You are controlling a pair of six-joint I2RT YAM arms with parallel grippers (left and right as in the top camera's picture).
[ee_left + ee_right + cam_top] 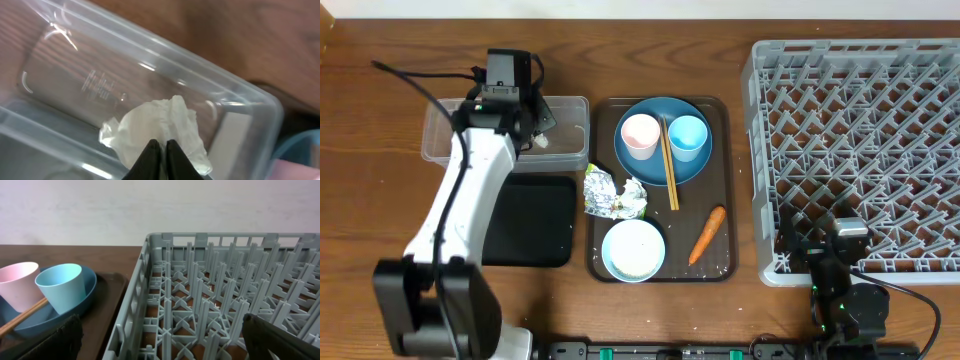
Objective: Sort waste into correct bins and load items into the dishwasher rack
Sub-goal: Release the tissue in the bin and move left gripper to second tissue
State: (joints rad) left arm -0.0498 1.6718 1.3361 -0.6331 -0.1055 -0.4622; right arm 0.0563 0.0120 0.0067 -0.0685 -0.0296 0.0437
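Note:
My left gripper (162, 147) is shut on the crumpled white tissue (155, 127) and holds it over the clear plastic bin (570, 115); overhead it sits at the bin's middle (525, 135). The black bin (535, 220) lies in front of the clear one. On the brown tray (720, 110) are the blue plate (660, 170) with the pink cup (640, 135), light blue cup (688, 135) and chopsticks (669, 165), the foil wrapper (610, 195), the white bowl (633, 250) and the carrot (707, 233). My right gripper (160, 340) is open over the front-left corner of the grey dishwasher rack (860, 140).
The rack (210, 290) fills the right side of the table, its pegs upright. A few rice grains lie on the tray (715, 268) near the bowl. Bare wood table shows at the far left and along the back edge.

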